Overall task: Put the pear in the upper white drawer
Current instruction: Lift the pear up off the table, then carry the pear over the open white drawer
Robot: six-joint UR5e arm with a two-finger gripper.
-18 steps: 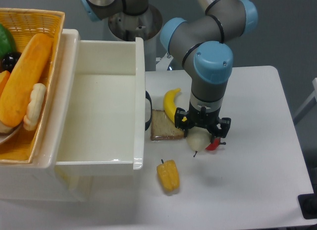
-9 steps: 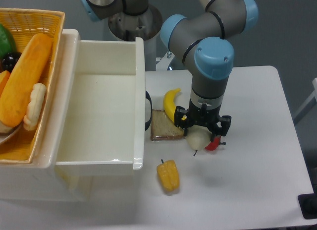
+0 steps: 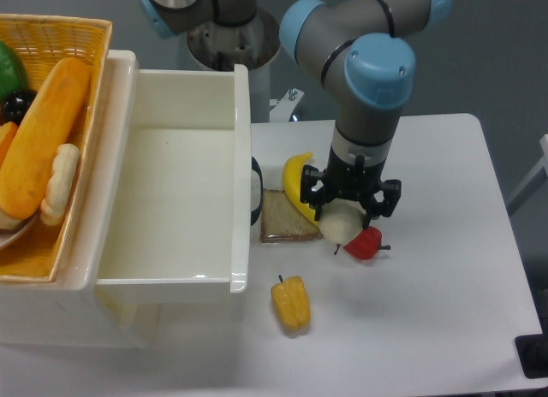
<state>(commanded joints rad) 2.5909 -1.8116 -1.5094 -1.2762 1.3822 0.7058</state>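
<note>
1. My two-finger gripper [image 3: 348, 210] is closed around the pale cream, smooth rounded pear [image 3: 340, 225], which sits between my jaws, stem pointing down.
2. The small red fruit [image 3: 365, 242] lies just below my jaws (apparently clear of them).
3. The grasp looks done.
4. The large glossy white plastic drawer [image 3: 184, 185], well to one side of my jaws, holds nothing visible; carrying and releasing remain.

The grey tubular robot arm [image 3: 370, 20] is showing matte metal-grey links joined by rounded housings, each wearing a glossy light-blue round plastic cap [image 3: 380, 68]. A short dark band is ringing the wrist below the lowest housing. The black two-finger gripper [image 3: 344, 210] is showing blocky black bracket parts.
</note>
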